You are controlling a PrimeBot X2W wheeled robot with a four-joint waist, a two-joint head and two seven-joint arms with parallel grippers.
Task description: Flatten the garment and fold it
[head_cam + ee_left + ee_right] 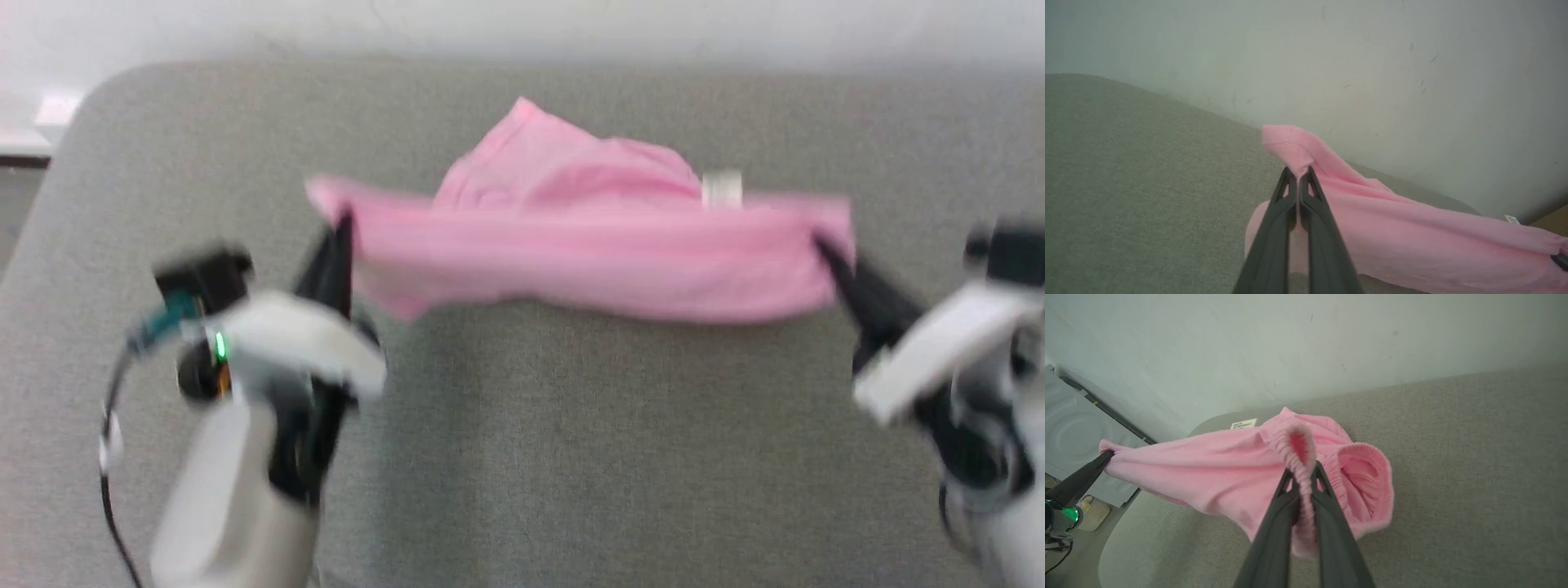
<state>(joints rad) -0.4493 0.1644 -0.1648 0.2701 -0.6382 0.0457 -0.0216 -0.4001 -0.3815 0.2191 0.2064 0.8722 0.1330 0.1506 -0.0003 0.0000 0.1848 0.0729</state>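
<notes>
**Above the tabletop (571,457): garment (588,245) held stretched from both ends**

Above the middle of the grey surface, the light-pink garment is held up as a long horizontal band running left to right. A looser bunch of fabric rises to a peak behind the band, on the far side. A small white tag (722,189) stands at the band's upper edge, right of centre. The gathered elastic waistband (1294,457) is at the right end, looped over and curling into an open fold beside it. The head view is too blurred to show whether the lower edge touches the surface.

The left end effector (343,224) is closed narrow on the left end of the fabric, with a small pink corner poking out past its fingertips. The right end effector (820,245) is pinched on the waistband, which runs down between its two dark fingers. The two arms are well apart, and the cloth between them looks fairly taut.

A pale wall (522,24) runs behind the far edge of the tabletop.
</notes>
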